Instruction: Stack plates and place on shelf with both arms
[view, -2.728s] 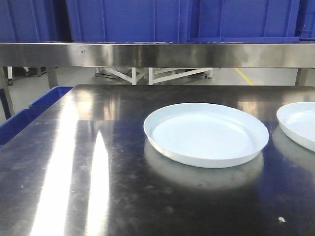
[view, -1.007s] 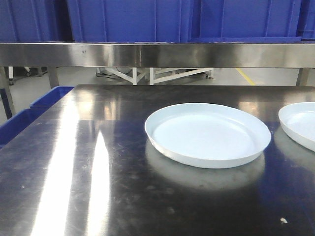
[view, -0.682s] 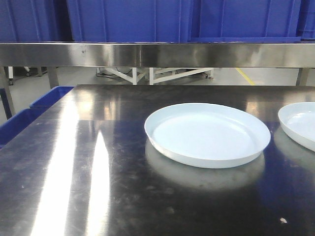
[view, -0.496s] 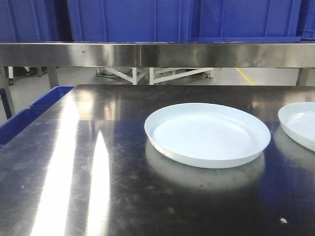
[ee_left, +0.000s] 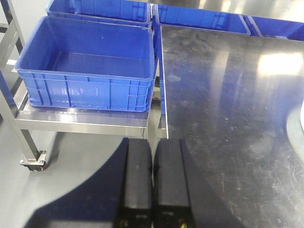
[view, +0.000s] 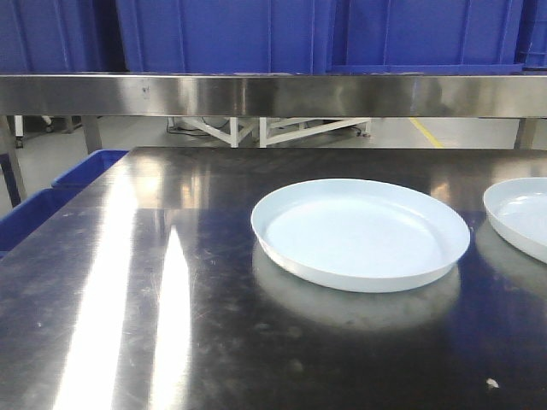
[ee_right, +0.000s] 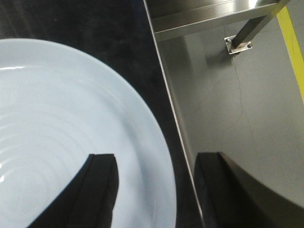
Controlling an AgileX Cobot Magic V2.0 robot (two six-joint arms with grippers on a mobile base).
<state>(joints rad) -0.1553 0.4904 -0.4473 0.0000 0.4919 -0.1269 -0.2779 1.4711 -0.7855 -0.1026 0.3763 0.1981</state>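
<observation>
Two pale white plates lie on the dark steel tabletop (view: 128,282): one (view: 359,232) in the middle, the other (view: 520,213) cut off by the right edge. Behind them runs the shelf's brushed front rail (view: 273,94), with blue crates (view: 222,34) above it. My right gripper (ee_right: 156,156) is open and straddles the right rim of a plate (ee_right: 61,133); one finger (ee_right: 102,180) is over the plate's inside, the other (ee_right: 213,185) is past the table edge. My left gripper (ee_left: 152,141) is shut and empty, above the table's left edge (ee_left: 164,95). No arm shows in the front view.
An empty blue crate (ee_left: 85,61) sits on a low steel cart left of the table, with more crates behind it. Grey floor and a bolted steel leg (ee_right: 242,40) lie right of the table. A pale plate edge (ee_left: 297,128) shows at the far right of the left wrist view.
The plates sit a few pixels further right in the front view than 2.7 s ago. Nothing has visibly changed over the last second.
</observation>
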